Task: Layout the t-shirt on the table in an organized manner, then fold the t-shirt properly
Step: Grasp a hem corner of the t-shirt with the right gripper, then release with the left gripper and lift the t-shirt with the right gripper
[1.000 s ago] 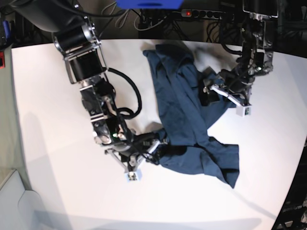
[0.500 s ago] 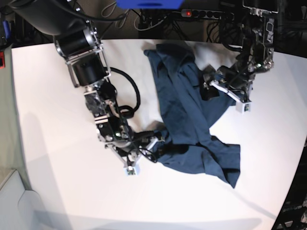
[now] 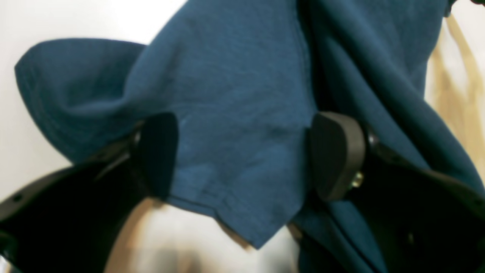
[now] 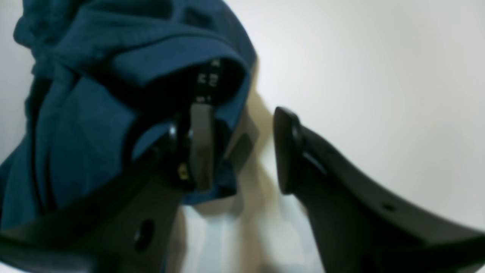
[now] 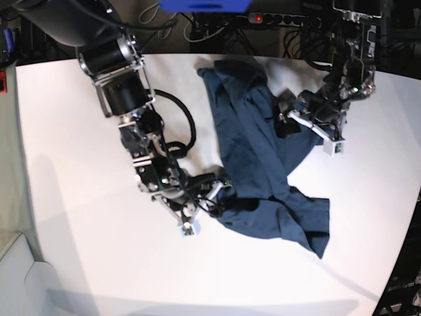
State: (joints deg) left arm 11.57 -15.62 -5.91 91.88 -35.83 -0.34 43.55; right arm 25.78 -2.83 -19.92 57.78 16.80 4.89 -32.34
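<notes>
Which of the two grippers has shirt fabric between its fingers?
The right gripper: an edge of the t-shirt is between its fingers, beside bare table. The left gripper's spread fingers are empty, with the t-shirt below them.

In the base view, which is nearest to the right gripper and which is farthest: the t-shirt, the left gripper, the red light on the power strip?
1. The t-shirt: right beside the right gripper, at its tips.
2. The left gripper: across the shirt, upper right.
3. The red light: top edge, beyond the table.
</notes>
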